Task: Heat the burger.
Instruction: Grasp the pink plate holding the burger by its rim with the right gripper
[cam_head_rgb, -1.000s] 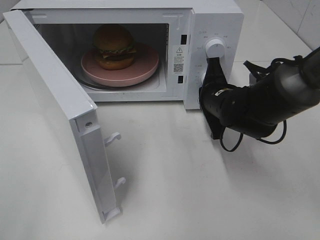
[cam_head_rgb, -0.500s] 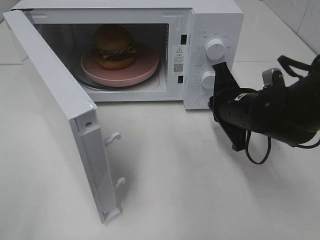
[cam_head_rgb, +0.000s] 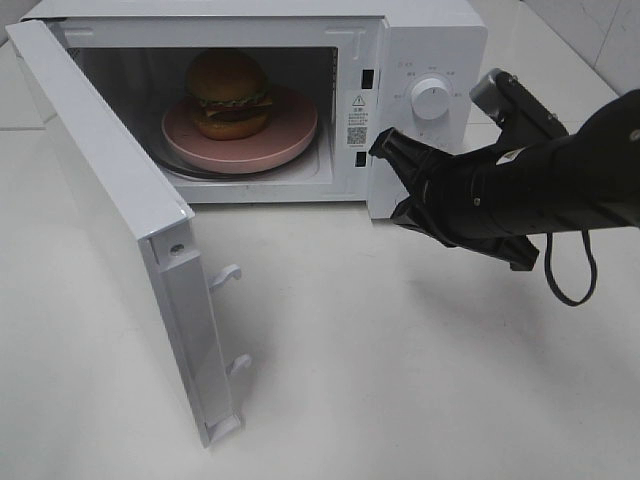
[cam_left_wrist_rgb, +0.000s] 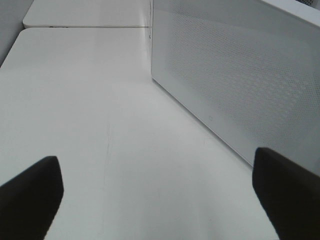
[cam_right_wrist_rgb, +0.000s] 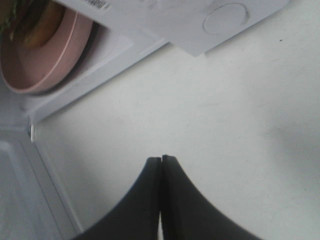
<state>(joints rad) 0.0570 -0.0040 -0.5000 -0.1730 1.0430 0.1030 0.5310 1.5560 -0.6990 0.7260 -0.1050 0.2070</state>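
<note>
At the far edge of the tabletop (cam_head_rgb: 400, 380) the microwave (cam_head_rgb: 430, 30) is standing with its door (cam_head_rgb: 100, 180) open and the pink plate (cam_head_rgb: 290, 135) inside is carrying the burger (cam_head_rgb: 228, 93), lying toward the far left corner from the nearer, clenched right end effector (cam_head_rgb: 383, 148), while the left end effector (cam_left_wrist_rgb: 157, 187) is gaping empty.

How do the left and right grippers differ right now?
The left gripper has its jaws wide apart; the right gripper has them pressed together. The right gripper shows in the high view, in front of the microwave; the left gripper is outside that view. Neither holds anything.
</note>
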